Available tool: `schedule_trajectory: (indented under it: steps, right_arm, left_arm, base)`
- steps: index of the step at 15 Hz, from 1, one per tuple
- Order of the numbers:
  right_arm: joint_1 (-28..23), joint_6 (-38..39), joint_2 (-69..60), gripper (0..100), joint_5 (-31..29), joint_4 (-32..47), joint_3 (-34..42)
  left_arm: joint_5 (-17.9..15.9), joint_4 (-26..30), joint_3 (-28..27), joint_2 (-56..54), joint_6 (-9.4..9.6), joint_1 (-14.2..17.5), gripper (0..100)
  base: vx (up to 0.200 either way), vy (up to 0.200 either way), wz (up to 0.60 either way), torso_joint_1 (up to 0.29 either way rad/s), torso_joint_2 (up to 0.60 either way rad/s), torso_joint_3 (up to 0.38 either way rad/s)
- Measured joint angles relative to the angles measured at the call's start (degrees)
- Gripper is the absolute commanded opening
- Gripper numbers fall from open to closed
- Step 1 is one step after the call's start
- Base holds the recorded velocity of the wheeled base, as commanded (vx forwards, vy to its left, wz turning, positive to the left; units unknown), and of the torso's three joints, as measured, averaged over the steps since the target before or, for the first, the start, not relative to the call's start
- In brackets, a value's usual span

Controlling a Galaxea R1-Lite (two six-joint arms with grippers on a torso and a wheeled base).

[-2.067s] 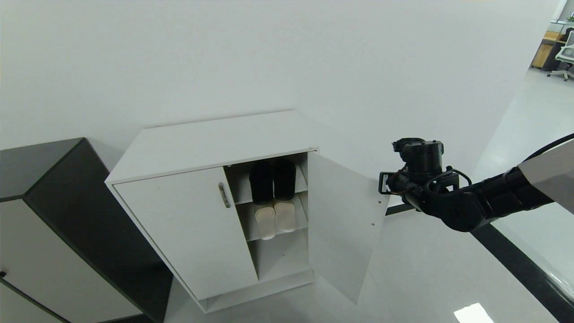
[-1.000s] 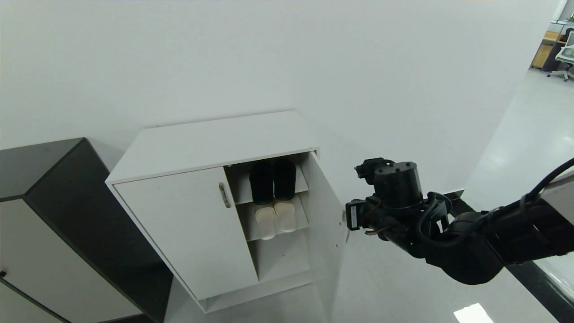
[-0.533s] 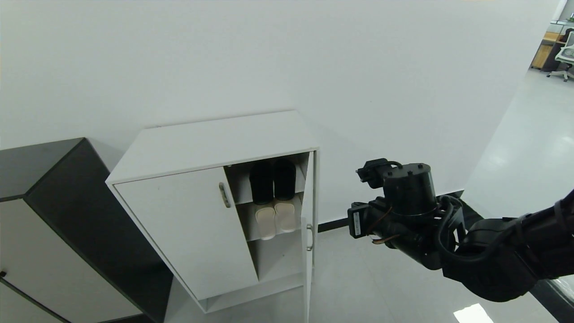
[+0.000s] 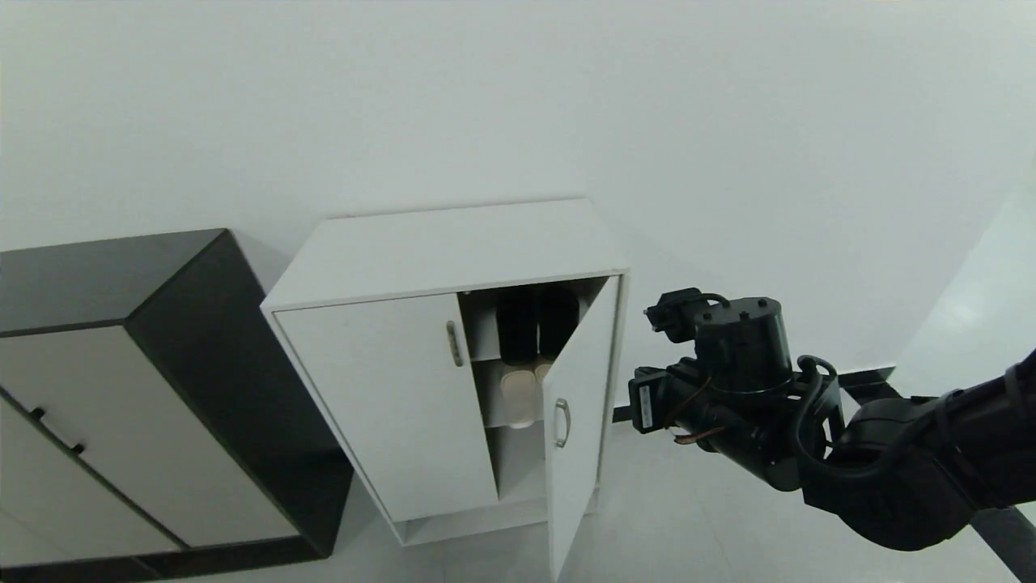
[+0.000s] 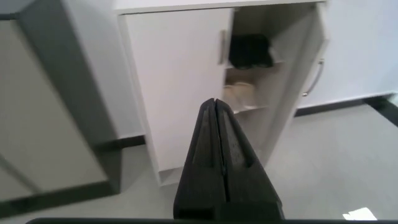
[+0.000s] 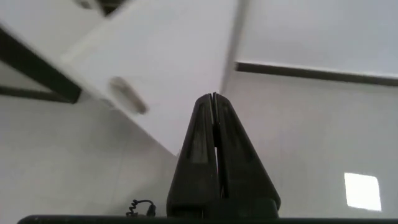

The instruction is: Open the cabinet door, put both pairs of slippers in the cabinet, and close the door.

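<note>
Head view: right arm (image 4: 890, 478) comes in from 4 o'clock. The forearm runs toward 9 o'clock and the wrist is held level at 3 o'clock of the right door (image 4: 579, 421), with a clear gap between them. The white cabinet (image 4: 453, 243) stands mid-frame against the wall. Its left door (image 4: 388, 397) is shut. The right door is ajar, hinged on the far right side, with its free edge swung out toward 6 o'clock and its handle (image 4: 561, 423) facing outward. Through the gap, the black slippers (image 4: 534, 324) sit side by side on the top shelf. The beige slippers (image 4: 518, 393) are on the shelf below, the right one partly hidden by the door. A dark cabinet (image 4: 186, 356) sits just beside, at 9 o'clock of the white one. Left wrist view: left gripper (image 5: 214, 101) has its jaws pressed flat together with nothing between them. It is held well back from the cabinet and pointed at its front. Both pairs of slippers show on their shelves behind the half-swung right door. Right wrist view: right gripper (image 6: 214, 96) has its jaws closed tight and holds nothing. Its tips are aimed at the outer face of the right door, near the handle and close to the door's edge. Touching or just short, cannot tell. Pale floor (image 6: 323, 143) and a dark baseboard (image 6: 311, 71) lie beyond.
</note>
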Motion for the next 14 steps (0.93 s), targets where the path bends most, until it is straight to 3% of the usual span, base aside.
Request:
schedule_trajectory:
  steps: [2,10,14]
  right_arm:
    - [-0.02,-0.02,0.02,0,0.05,-0.04,0.20]
    - [-0.61,-4.64,-0.74,0,-0.22,-6.80,4.28]
    - [-2.56,-5.96,-2.54,0,0.05,-1.78,6.40]
  left_arm:
    - [0.00,-0.02,0.00,0.00,0.00,0.00,0]
    - [0.02,-0.02,0.00,0.00,0.00,0.00,0]
    - [0.00,-0.02,0.00,0.00,0.00,0.00,0]
  base:
    - [0.000,0.000,0.60,0.000,0.00,0.002]
    - [0.000,0.000,0.00,0.000,0.00,0.000]
    - [0.000,0.000,0.00,0.000,0.00,0.000]
